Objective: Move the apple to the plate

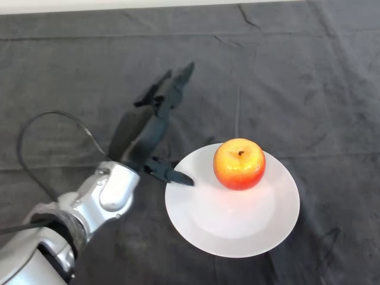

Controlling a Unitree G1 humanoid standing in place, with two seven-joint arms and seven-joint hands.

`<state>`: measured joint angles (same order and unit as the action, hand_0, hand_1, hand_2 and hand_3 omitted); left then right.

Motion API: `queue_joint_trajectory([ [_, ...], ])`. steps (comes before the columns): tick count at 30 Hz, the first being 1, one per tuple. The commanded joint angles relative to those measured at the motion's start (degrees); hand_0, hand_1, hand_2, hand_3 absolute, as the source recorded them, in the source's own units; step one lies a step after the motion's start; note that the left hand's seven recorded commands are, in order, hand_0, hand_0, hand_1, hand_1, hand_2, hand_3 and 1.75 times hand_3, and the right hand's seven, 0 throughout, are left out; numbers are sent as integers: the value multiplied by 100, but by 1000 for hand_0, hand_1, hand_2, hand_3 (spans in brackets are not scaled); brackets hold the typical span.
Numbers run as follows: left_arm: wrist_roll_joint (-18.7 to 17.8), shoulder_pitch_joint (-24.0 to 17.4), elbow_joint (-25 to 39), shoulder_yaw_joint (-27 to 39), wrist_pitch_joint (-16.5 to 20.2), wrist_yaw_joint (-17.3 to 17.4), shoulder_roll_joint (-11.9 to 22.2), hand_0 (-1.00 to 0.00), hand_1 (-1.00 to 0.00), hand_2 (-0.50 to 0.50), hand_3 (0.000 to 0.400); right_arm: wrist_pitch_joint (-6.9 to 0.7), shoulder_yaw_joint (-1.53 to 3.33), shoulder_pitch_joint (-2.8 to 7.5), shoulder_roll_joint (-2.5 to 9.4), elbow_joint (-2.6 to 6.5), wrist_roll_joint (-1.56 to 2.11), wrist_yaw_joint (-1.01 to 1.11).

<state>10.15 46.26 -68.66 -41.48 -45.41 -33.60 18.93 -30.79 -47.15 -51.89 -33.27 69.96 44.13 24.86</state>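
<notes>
The left hand (155, 132) hovers empty, fingers (178, 80) spread wide and straight. Just right of them the apple (239, 164) sits upright on the plate (202, 219) — placement looks done. Next, I judge, retreat over the tabletop (309, 71) — without nudging the rim.

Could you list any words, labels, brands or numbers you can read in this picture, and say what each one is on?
None: no text, label, brand or number shows anywhere.
The apple is bare of any sticker, the white plate is unmarked, and the open left hand, the arm and the dark cloth carry no writing.
</notes>
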Motion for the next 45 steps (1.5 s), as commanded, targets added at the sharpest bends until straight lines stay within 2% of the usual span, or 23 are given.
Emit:
queue_joint_trajectory([
  [1, -139, -18, -246, 227, -130, 21, 279, 0, 0, 0, 0, 35, -36, 175, -127, 99, 42, 26],
  [10, -191, -120, -324, 624, -94, 52, 499, 0, 0, 0, 0, 35, -36, 175, -127, 98, 42, 26],
  [19, -375, -272, -370, 1108, -131, 235, 874, 0, 0, 0, 0, 36, -36, 176, -125, 96, 42, 26],
  [31, -942, -635, -421, 2021, -170, 507, 1426, 0, 0, 0, 0, 36, -36, 178, -123, 91, 41, 24],
  [45, -1689, -998, -429, 3128, -22, 645, 1752, 0, 0, 0, 0, 37, -35, 181, -119, 83, 41, 22],
])
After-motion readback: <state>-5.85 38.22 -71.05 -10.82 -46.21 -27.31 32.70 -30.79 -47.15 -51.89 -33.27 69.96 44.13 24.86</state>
